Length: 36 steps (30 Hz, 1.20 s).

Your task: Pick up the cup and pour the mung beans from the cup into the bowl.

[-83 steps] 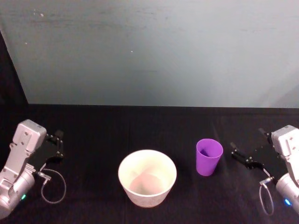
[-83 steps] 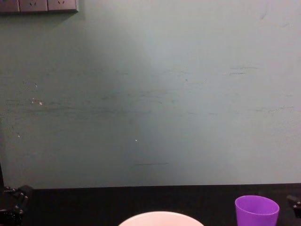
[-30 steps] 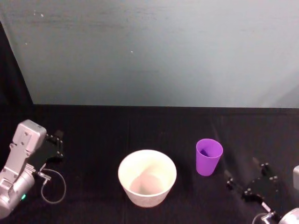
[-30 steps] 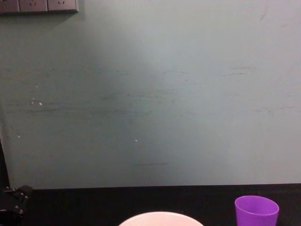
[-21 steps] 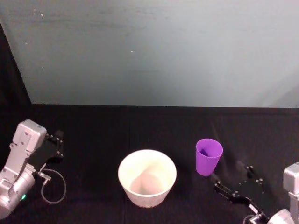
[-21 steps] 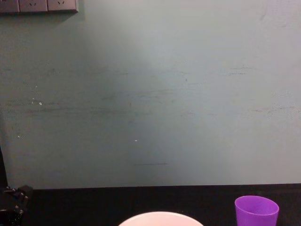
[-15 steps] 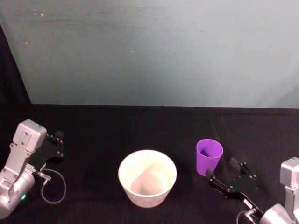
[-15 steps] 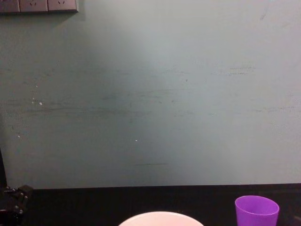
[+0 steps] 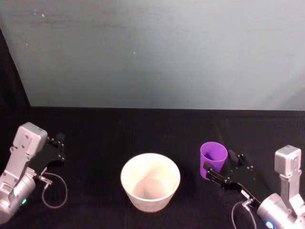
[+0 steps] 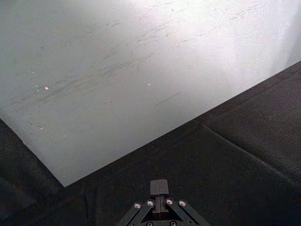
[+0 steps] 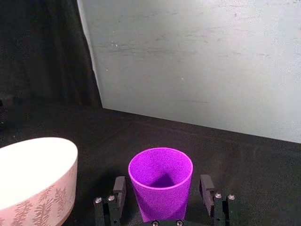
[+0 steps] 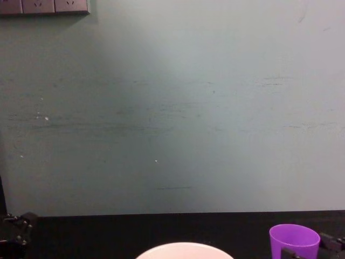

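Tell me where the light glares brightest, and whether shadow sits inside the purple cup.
Left wrist view: the wall glares near-white beyond the parked left end effector. Right wrist view: shadow pools inside the cup, which stands between the open right end effector fingers.

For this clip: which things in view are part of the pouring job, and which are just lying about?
Part of the job:
- purple cup, upright
- bowl, on the cup's left
- right pincer, open, one finger on either side of the cup

Not involved:
- left pincer, parked at the far left, shut
- cable loop by the left arm
- black table cover
- wall sockets
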Motion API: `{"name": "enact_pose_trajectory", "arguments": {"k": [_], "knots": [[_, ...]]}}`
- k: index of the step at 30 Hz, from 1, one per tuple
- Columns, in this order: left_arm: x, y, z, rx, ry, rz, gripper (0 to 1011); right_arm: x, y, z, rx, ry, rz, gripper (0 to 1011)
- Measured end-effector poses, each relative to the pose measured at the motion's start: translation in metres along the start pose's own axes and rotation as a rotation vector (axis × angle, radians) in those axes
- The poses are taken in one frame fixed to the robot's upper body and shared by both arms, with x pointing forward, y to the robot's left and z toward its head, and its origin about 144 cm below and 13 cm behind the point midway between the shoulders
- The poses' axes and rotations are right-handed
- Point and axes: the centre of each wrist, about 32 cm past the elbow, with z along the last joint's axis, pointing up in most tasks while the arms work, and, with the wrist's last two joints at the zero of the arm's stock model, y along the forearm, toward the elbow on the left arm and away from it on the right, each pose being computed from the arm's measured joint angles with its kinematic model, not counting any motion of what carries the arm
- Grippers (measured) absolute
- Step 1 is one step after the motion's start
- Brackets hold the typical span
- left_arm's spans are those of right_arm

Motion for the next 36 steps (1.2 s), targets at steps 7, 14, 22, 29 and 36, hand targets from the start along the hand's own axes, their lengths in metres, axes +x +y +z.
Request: {"name": "enact_pose_trajectory", "arguments": {"k": [7,14,22,29,36], "knots": [[0.000,0.000,0.000,0.000,0.000,0.000,0,0.001,0.008,0.002,-0.016,-0.007,0.000,1004],[0.000,0.000,0.000,0.000,0.000,0.000,0,-0.001,0.015,0.004,-0.031,-0.025,-0.001,1004],[0.000,0.000,0.000,0.000,0.000,0.000,0,0.000,0.023,0.007,-0.038,-0.028,-0.016,1004],[0.000,0.000,0.000,0.000,0.000,0.000,0,0.001,0.029,0.008,-0.040,-0.023,-0.004,1004],[0.000,0.000,0.000,0.000,0.000,0.000,0,0.000,0.033,0.008,-0.053,-0.015,0.023,1004]]}}
